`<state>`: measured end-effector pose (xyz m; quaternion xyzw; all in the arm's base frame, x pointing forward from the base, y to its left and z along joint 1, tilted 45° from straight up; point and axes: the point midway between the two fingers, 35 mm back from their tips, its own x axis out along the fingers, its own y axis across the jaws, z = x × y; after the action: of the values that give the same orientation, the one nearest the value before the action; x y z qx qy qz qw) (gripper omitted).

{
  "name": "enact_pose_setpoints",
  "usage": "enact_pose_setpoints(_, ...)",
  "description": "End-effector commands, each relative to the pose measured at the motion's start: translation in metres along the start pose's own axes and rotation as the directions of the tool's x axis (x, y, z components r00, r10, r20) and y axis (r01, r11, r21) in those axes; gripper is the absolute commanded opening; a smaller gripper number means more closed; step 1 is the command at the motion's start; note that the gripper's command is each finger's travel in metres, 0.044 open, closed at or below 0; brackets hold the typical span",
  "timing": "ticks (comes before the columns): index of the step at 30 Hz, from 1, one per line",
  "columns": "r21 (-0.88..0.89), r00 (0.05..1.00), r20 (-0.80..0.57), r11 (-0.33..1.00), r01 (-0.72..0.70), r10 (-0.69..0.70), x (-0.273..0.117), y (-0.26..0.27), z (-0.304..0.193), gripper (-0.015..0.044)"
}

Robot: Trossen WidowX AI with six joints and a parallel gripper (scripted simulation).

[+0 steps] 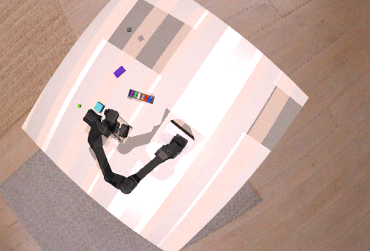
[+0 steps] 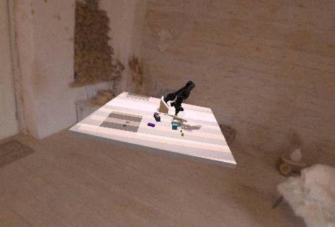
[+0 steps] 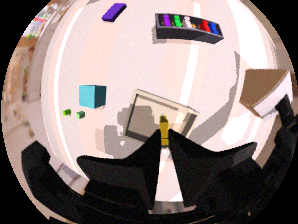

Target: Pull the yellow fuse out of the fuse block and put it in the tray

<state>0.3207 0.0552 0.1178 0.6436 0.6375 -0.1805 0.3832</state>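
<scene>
The claw (image 3: 164, 137) is clenched on the yellow fuse (image 3: 162, 128); in the wrist view the fuse stands upright between the two dark fingers, with its top end poking out past their tips. The fuse hangs in the air over the tray (image 3: 160, 115), a shallow pale box with a light rim; whether the fuse touches the tray floor cannot be told from these pictures.

The fuse block (image 1: 141, 96) sits well apart from the claw, farther out on the desk (image 1: 219, 83); it is a dark strip with a row of small fuses in it, purple, green, pale, orange, red and blue; one slot looks dark.

In the top view the black arm (image 1: 106, 156) bends like an elbow and its end sits above the tray (image 1: 122, 134); a blue cube (image 1: 99, 107) is just beside the arm's end; a purple block (image 1: 119, 71) lies farther off, and small green bits (image 1: 79, 105) lie near the cube.

In the side view the arm (image 2: 180, 96) leans down toward the desk (image 2: 132, 134), and the claw's tip is too small to see well.
</scene>
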Motion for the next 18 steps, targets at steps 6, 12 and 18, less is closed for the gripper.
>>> enact_pose_setpoints(6,0.002,1.000,-0.012,1.000,-0.007,0.007,-0.001,0.003,-0.022,0.0000)
enact_pose_setpoints(12,0.002,1.000,-0.011,1.000,-0.007,0.007,0.008,0.003,-0.022,0.0000)
enact_pose_setpoints(18,0.002,1.000,-0.011,1.000,-0.007,0.007,0.018,0.003,-0.022,0.0000)
